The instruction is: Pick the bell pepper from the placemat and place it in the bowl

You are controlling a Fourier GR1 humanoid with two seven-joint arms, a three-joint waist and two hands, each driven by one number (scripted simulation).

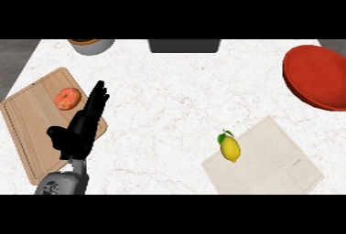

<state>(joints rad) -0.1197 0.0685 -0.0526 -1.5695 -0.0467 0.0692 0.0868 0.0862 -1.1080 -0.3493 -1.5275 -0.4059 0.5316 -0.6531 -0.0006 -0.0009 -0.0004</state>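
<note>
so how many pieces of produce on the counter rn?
2. A yellow bell pepper lies on the placemat at lower right; a tomato sits on the cutting board at left, beside the left hand. None looks hidden.

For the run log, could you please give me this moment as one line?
left hand: open over cutting board | right hand: unseen | yellow pepper: on placemat | red bowl: empty
</note>
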